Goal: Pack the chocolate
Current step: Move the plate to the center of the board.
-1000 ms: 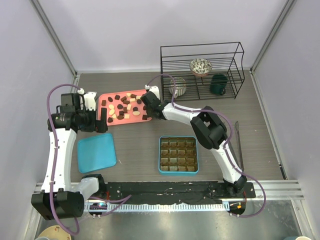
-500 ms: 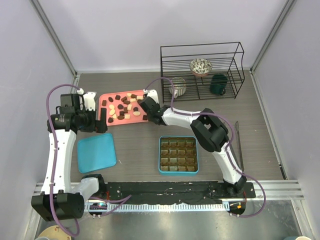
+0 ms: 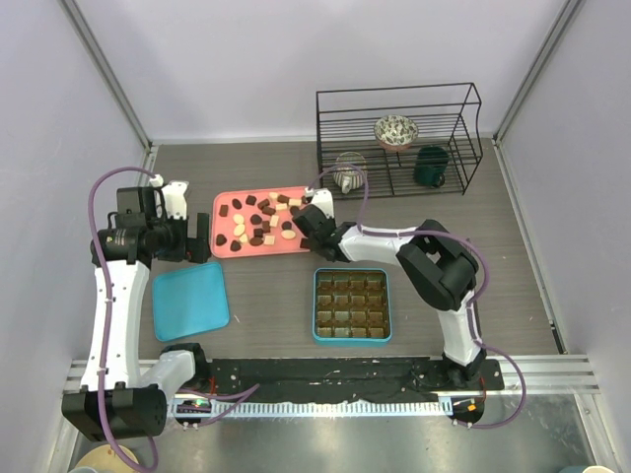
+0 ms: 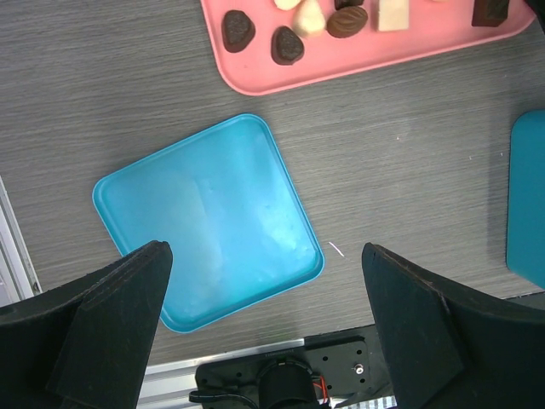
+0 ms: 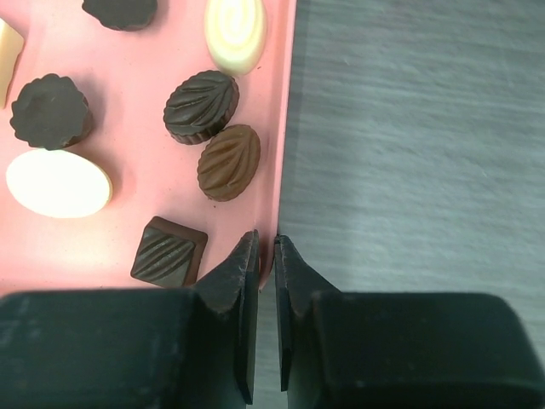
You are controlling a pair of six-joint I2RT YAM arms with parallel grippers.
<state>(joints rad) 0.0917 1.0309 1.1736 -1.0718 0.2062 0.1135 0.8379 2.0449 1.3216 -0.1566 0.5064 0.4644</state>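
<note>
Several small dark, mid-brown and cream chocolates (image 3: pixel 258 219) lie on the pink tray (image 3: pixel 254 250). My right gripper (image 3: pixel 309 229) is shut on the tray's right rim; in the right wrist view its tips (image 5: pixel 266 256) pinch the pink edge (image 5: pixel 286 128) beside a square dark piece (image 5: pixel 169 251) and a mid-brown oval (image 5: pixel 228 162). The teal box with brown compartments (image 3: pixel 352 304) sits just below. My left gripper (image 3: pixel 200 241) is open and empty, above the teal lid (image 4: pixel 209 223); the tray's corner with chocolates (image 4: pixel 287 44) shows at the top there.
The teal lid (image 3: pixel 190 300) lies at the left front. A black wire rack (image 3: pixel 399 138) at the back right holds a patterned bowl (image 3: pixel 395 130), a dark teal mug (image 3: pixel 430 166) and a striped cup (image 3: pixel 349 169). A thin dark tool (image 3: pixel 471 286) lies at the right.
The pink tray has slid to the right and slightly nearer, held at its right rim by my right gripper. The left arm has barely moved.
</note>
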